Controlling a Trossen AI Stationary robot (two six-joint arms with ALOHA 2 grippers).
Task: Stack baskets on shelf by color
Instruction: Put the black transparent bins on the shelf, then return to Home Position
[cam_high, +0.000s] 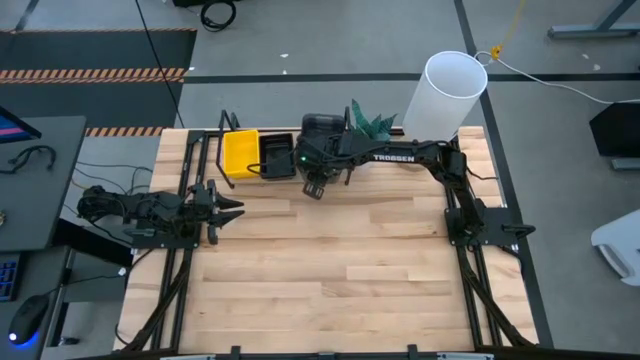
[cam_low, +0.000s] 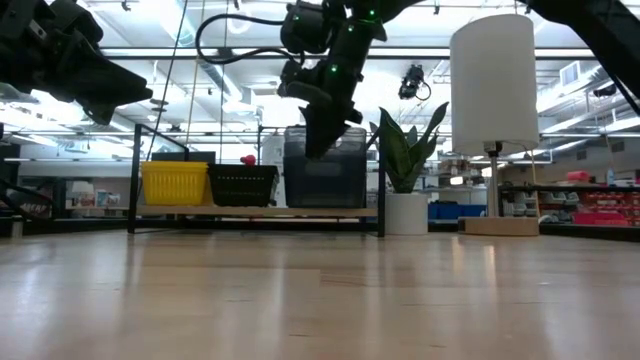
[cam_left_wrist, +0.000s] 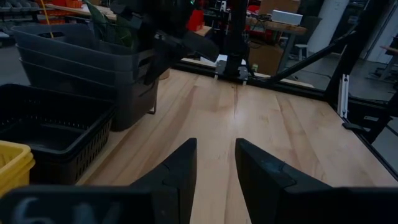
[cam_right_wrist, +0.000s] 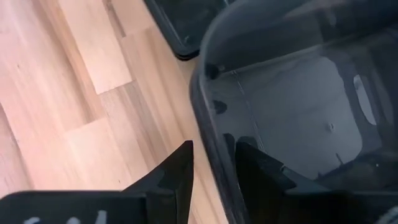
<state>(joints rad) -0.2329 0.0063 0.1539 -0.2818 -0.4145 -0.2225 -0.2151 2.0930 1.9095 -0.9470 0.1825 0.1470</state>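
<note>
From above we see the yellow baskets (cam_high: 240, 152) and black baskets (cam_high: 277, 156) side by side on the shelf (cam_high: 205, 160) along the table's (cam_high: 330, 260) far edge. The right gripper (cam_high: 316, 186) hangs by the grey baskets (cam_high: 322, 128).

At table height, the grey stack (cam_low: 325, 172) stands tallest.

The left gripper (cam_left_wrist: 215, 163) hovers empty, fingers parted.

The right gripper's (cam_right_wrist: 213, 165) fingers straddle the grey rim (cam_right_wrist: 208, 134), slightly parted.

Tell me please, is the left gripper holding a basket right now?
No, in the left wrist view the left gripper has only bare tabletop showing between its fingers, apart from the baskets.
</note>
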